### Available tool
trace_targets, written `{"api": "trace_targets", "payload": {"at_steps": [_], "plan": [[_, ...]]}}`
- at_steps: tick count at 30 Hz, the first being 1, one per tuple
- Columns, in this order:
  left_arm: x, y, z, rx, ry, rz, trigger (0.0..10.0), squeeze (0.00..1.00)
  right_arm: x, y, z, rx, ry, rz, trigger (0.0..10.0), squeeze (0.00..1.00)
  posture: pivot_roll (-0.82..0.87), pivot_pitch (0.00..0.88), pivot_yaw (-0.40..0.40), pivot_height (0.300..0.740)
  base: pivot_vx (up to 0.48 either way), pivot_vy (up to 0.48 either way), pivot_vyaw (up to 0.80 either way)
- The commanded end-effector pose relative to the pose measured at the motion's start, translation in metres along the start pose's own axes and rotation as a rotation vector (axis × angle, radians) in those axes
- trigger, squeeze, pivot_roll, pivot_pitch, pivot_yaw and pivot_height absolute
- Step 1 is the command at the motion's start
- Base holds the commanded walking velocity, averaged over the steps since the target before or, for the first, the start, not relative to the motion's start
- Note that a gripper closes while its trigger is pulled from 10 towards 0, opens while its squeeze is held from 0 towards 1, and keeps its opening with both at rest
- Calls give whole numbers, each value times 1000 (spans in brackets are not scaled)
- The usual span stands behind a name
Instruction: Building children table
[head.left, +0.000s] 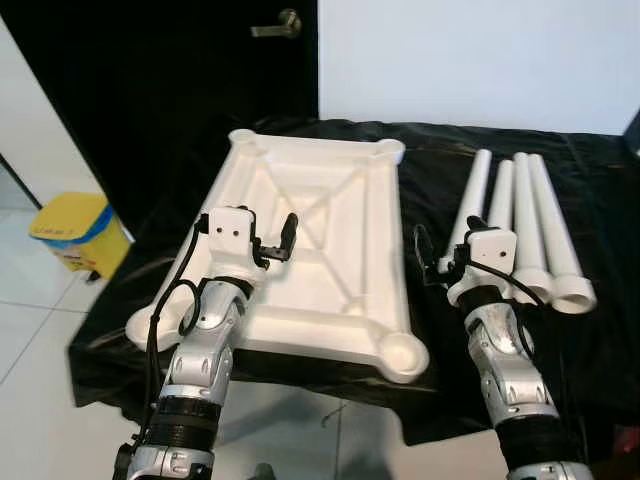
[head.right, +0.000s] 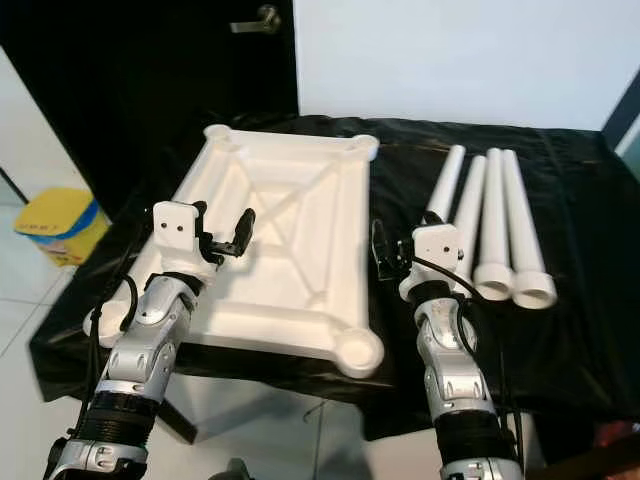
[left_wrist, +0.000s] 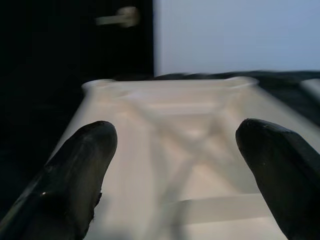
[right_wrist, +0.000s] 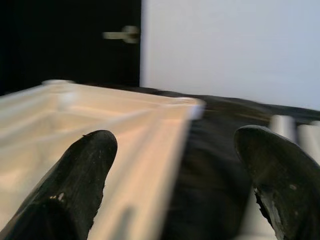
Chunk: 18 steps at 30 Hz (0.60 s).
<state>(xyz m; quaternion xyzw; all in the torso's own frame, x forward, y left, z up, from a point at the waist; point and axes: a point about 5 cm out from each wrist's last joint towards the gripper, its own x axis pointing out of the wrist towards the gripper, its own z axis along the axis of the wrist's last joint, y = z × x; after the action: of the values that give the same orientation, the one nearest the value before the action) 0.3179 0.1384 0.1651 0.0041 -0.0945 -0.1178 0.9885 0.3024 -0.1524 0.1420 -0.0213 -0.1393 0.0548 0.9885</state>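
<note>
Two silver metal arms w/ ribbed black collars low on the forearms. Each wrist carries a white boxy camera housing, two small dark dots on its face. Left gripper (head.left: 272, 240) & right gripper (head.left: 432, 257): long black fingers, rounded tips, matte, slightly scuffed. Thin black cables loop from each wrist down along the arm.

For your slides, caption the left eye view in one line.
Both open pincers hover, left over upturned tabletop, right between tabletop and four legs.

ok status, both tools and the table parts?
Left tool open, over upturned tabletop. Right tool open, empty, between tabletop and four legs. Legs lie loose on black cloth, none fitted. Nothing in the way.
</note>
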Motion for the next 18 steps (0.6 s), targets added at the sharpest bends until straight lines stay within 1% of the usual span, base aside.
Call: {"api": "trace_targets", "payload": {"at_steps": [1, 6, 7, 10, 11, 13, 14, 16, 18], "plan": [[0, -3, -2, -3, 13, -16, 10000, 0, -2, -7, 0, -13, 6, -25, 10000, 0, 0, 40, 3, 740, 0, 0, 0], [2, -7, -1, 31, 13, -37, 10000, 0, -4, -10, -2, -12, 20, -52, 10000, 0, -5, 44, 10, 740, 0, 0, 0], [4, -10, 1, 37, 10, -50, 10000, 0, -4, -11, -3, -10, 27, -64, 10000, 0, -6, 46, 11, 740, 0, 0, -744], [5, -12, 2, 34, 8, -61, 10000, 0, -3, -12, -2, -5, 26, -70, 10000, 0, -7, 47, 11, 740, 0, 0, -746], [6, -14, 3, 42, 7, -68, 10000, 0, -3, -13, -3, -5, 27, -72, 10000, 0, -9, 49, 12, 740, 0, 0, -750], [8, -18, 5, 87, 2, -88, 10000, 0, -3, -14, -2, -11, 28, -78, 10000, 0, -10, 49, 13, 740, 0, 0, -744], [8, -18, 5, 87, 2, -88, 10000, 0, -3, -14, -2, -11, 28, -78, 10000, 0, -10, 49, 13, 740, 0, 0, -744], [9, -21, 7, 113, -3, -102, 10000, 0, -1, -16, -1, -12, 20, -89, 10000, 0, -10, 49, 14, 740, 0, 0, -744], [9, -21, 8, 112, -4, -99, 10000, 0, -1, -17, -1, -12, 15, -90, 10000, 0, -10, 49, 15, 740, 0, 0, -687]]}}
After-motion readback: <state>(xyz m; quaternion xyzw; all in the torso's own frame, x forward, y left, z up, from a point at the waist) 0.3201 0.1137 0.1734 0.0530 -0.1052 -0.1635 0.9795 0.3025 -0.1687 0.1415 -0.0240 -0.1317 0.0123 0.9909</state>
